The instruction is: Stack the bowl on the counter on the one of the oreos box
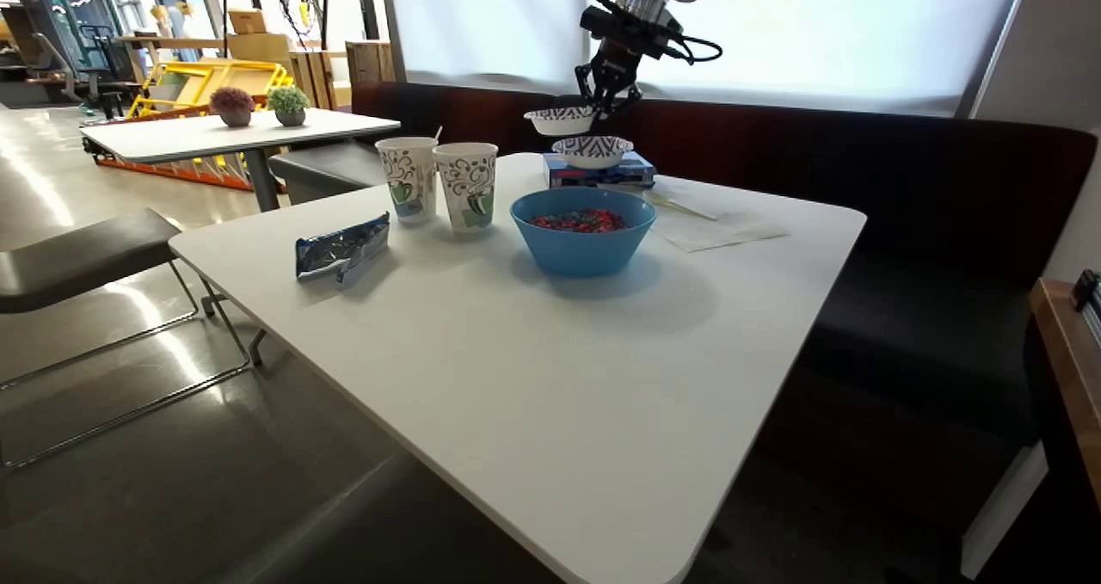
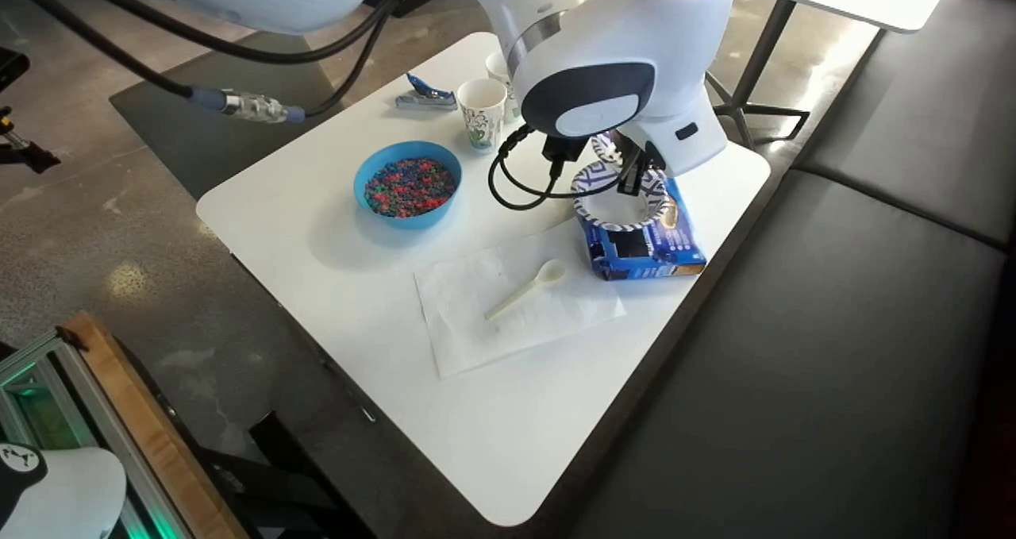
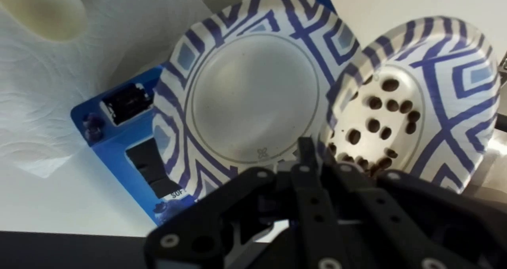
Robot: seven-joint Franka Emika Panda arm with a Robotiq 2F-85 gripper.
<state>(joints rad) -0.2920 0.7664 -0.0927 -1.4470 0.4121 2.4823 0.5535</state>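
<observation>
A white paper bowl with a blue-purple pattern (image 1: 592, 152) sits upright on the blue oreos box (image 2: 647, 261). In the wrist view this bowl (image 3: 255, 98) is bare inside and covers much of the box (image 3: 115, 146). A matching bowl (image 3: 455, 102) with several small brown pieces inside hangs from my gripper (image 3: 317, 154). My gripper is shut on its rim. In an exterior view the held bowl (image 1: 557, 122) is above and to one side of the bowl on the box. The arm partly hides the held bowl (image 2: 606, 148) in an exterior view.
A blue bowl of coloured cereal (image 1: 585, 253), two paper cups (image 1: 467, 188) and a blue foil wrapper (image 1: 342, 247) stand on the white table (image 1: 550, 369). A spoon (image 2: 528, 289) lies on a paper napkin (image 2: 460, 344) beside the box. A bench (image 2: 817, 364) runs along the table.
</observation>
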